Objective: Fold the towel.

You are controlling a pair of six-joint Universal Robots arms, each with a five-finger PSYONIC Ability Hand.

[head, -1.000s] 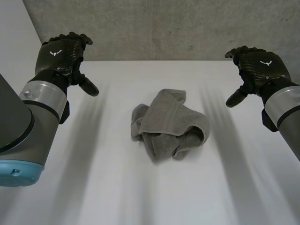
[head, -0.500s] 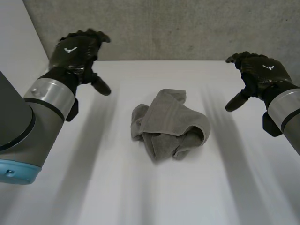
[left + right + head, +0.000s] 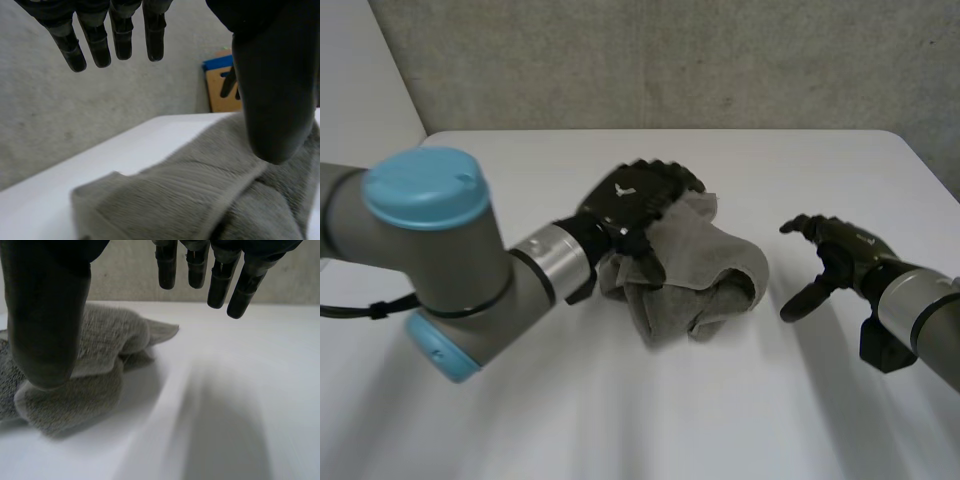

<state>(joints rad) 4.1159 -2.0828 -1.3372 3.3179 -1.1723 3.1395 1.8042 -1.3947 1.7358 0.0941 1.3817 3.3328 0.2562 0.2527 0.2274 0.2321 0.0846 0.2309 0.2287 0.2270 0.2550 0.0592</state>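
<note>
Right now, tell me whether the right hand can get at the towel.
Probably yes. The right hand, open, sits beside the towel with just bare table between them; the left hand is over the towel's other side.

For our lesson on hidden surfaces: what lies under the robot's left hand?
The crumpled grey towel lies under the left hand, on the white table. The hand hides that part of the towel, so contact cannot be seen.
</note>
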